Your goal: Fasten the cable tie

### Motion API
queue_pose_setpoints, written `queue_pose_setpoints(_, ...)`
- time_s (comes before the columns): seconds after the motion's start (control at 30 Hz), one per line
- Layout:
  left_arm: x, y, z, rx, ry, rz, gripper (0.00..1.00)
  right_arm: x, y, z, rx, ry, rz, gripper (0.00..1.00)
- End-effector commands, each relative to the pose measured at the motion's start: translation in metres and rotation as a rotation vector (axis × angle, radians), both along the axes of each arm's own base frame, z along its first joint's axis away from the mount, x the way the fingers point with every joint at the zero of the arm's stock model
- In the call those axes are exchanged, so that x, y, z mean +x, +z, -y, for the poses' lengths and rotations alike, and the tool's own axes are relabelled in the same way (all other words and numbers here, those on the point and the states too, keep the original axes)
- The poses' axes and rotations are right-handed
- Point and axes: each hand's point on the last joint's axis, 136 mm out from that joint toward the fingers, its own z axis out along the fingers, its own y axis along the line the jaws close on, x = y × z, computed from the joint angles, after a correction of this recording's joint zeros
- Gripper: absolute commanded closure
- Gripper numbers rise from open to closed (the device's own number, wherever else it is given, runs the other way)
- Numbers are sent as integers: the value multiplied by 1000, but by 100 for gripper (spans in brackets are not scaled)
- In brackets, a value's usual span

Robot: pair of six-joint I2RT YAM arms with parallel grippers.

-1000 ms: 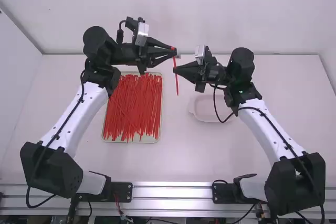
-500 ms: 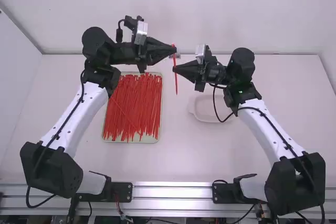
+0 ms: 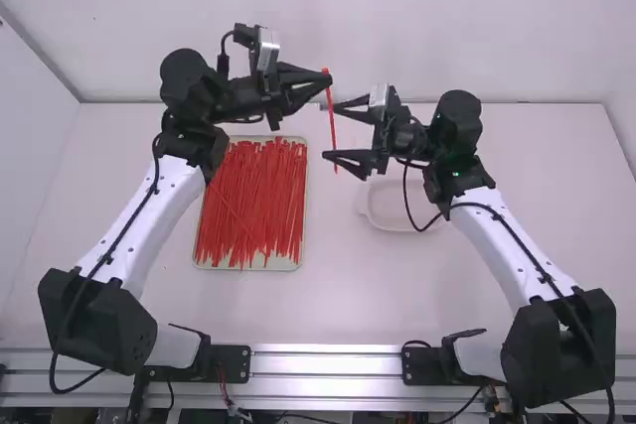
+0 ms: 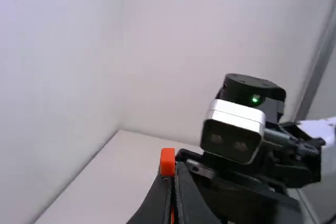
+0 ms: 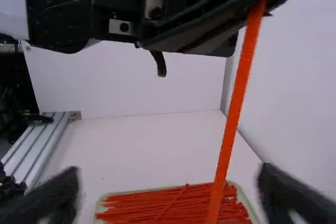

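- Pinching thin red plastic cable tie (image 3: 331, 131) by its head in left hand (image 3: 320, 79).
- Spreading right hand (image 3: 341, 130), shut a moment ago, either side of its hanging strap.
- Probably letting go after handing it to the left.

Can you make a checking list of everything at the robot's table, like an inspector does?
Surface: white table.
Job's things: red cable tie hanging from the left gripper; tray of spare ties.
Clutter: clear container beside the tray.
Grippers: left gripper shut on the tie's head; right gripper open, strap between its fingers.
Cables: black cable along the right arm.
Surroundings: white walls; metal rail in front.
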Motion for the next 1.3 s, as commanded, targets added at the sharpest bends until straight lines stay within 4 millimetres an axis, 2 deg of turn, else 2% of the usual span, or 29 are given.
queue_pose_setpoints(0.0,14,0,-11,-12,84,-13,98,1,13,4,8,-5,22,1)
queue_pose_setpoints(0.17,28,-8,-21,2,155,-34,98,8,9,13,0,-32,-3,1)
queue_pose_setpoints(0.2,37,-14,-26,10,206,-59,98,11,8,17,-2,-43,-10,1)
queue_pose_setpoints(0.27,42,-20,-27,22,239,-77,98,15,7,22,-3,-61,-14,1)
queue_pose_setpoints(0.47,56,-44,-31,66,282,-132,98,17,-8,27,-62,-70,87,1)
queue_pose_setpoints(0.73,97,-84,-48,55,358,-265,98,14,-31,28,-135,-61,161,1)
queue_pose_setpoints(0.9,122,-115,-62,19,384,-383,98,18,-40,30,-192,-79,284,1)
queue_pose_setpoints(1.03,132,-135,-72,0,405,-492,98,18,-42,30,-215,-74,386,1)
queue_pose_setpoints(1.17,133,-154,-78,-17,417,-643,98,17,-43,30,-242,-57,534,1)
queue_pose_setpoints(1.23,130,-157,-75,-25,395,-684,98,16,-43,28,-248,-48,590,1)
queue_pose_setpoints(1.27,123,-155,-68,-31,342,-708,98,14,-43,25,-255,-35,645,1)
